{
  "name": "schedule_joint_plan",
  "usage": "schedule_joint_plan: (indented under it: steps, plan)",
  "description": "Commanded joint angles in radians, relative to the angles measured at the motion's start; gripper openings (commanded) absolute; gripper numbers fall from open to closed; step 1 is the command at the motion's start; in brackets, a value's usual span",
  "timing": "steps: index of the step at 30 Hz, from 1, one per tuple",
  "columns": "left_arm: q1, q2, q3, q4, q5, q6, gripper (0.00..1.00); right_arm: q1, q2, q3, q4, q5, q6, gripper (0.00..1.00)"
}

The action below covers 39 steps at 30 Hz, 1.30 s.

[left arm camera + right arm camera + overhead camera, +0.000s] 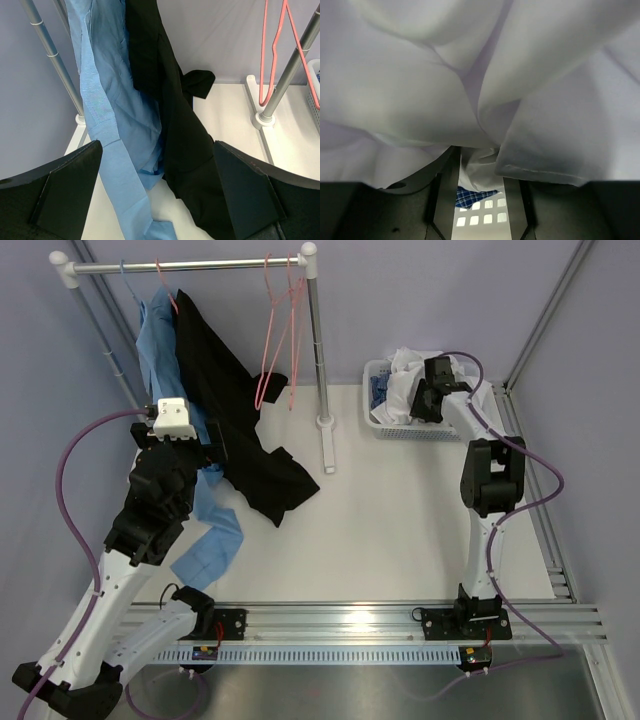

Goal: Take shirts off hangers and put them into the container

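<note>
Top external view, from the near edge outward: the left arm rises from its base and leans toward the back left. The left tool (215,440) sits just beside the black shirt (250,455), low on the hanging cloth. In the left wrist view its two dark fingers (65,195) stand spread as wide as they go and grip nothing. The shirts hang a little beyond the tips.

The light blue shirt (215,545) trails down from the rail, and its lower end lies on the white tabletop (400,530), nearest the arm bases. The black shirt hangs to its right, overlapping it, and its hem also spills onto the tabletop. Both hang from the left half of the rack (200,265), where thin hooks show at the rail. Farther right on the same rail, empty pink hangers (275,340) dangle beside the rack's right-hand post.

On the right, the right arm reaches to the far side of the tabletop, where the container (385,430) stands near the back wall. The white shirt (405,365) is heaped in it, with the blue checked shirt (377,390) showing at its left wall. The right tool (477,185) is down over the container. In the right wrist view white cloth drapes across the lens and hangs between the partly parted fingers, with a corner of checked cloth and basket mesh below. I cannot tell whether the fingers pinch the white shirt or merely touch it.
</note>
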State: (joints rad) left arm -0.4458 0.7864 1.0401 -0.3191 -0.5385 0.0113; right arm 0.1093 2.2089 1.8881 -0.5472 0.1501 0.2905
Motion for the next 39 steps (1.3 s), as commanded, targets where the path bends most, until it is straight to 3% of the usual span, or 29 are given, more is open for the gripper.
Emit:
schedule_joint_plan:
  steps: [1, 8, 16, 21, 27, 39]
  plan:
    - [0.005, -0.010, 0.003, 0.064, 0.000, 0.001, 0.99, -0.002, -0.099, 0.032, -0.028, -0.030, -0.027, 0.48]
    - [0.006, -0.016, 0.003, 0.064, 0.002, -0.004, 0.99, -0.008, -0.280, 0.080, -0.039, -0.073, -0.045, 0.52]
    - [0.006, -0.019, 0.003, 0.064, 0.003, -0.002, 0.99, -0.085, -0.350, 0.088, 0.015, -0.057, 0.027, 0.52]
    - [0.007, -0.019, 0.003, 0.064, 0.006, -0.004, 0.99, -0.201, -0.316, 0.065, 0.108, -0.058, 0.108, 0.52]
    - [0.007, -0.015, 0.003, 0.064, 0.005, -0.002, 0.99, -0.253, -0.209, 0.098, 0.145, -0.020, 0.150, 0.54]
    - [0.010, -0.013, 0.003, 0.064, 0.008, -0.004, 0.99, -0.224, 0.046, 0.086, 0.089, -0.183, 0.187, 0.57]
